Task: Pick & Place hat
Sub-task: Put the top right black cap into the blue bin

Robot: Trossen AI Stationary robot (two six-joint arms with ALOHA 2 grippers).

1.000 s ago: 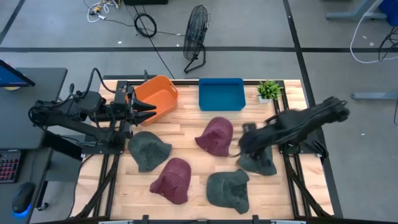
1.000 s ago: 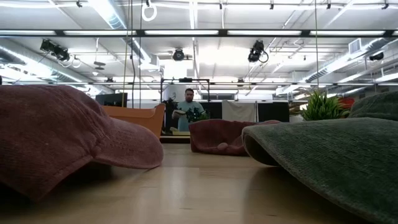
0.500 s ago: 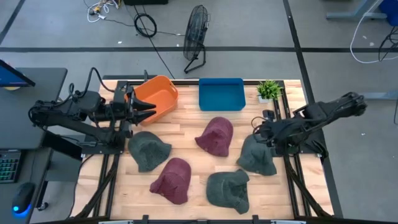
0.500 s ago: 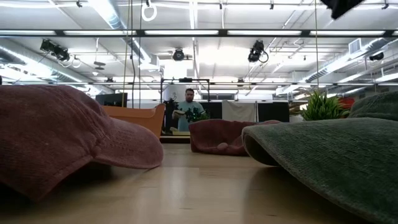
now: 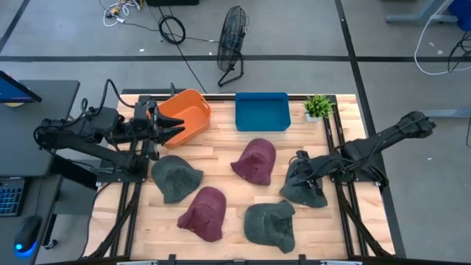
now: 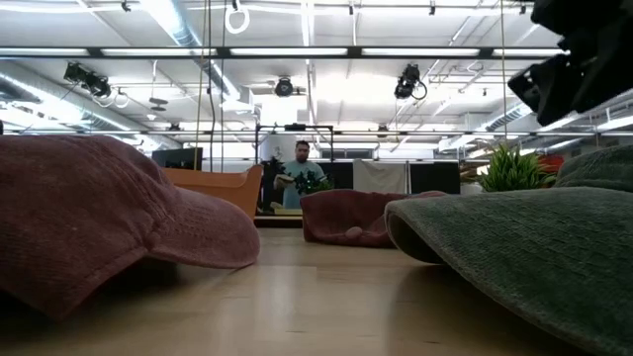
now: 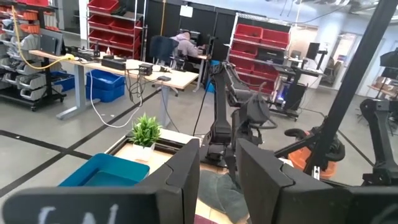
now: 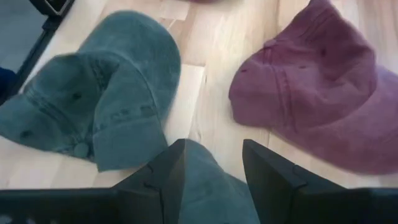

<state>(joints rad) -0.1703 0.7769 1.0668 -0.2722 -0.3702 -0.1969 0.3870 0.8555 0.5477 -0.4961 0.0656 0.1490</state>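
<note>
Right hand over (perhaps touching) green hat

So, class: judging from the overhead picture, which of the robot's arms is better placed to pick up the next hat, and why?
The right. Its right gripper hangs, fingers open, directly over the green hat near the table's right edge. The left gripper waits beside the orange bin, away from any hat.

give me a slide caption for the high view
Right gripper over a green cap; left gripper waits by the orange bin.

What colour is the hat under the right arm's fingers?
Grey-green hat; the high view shows it best.
</note>
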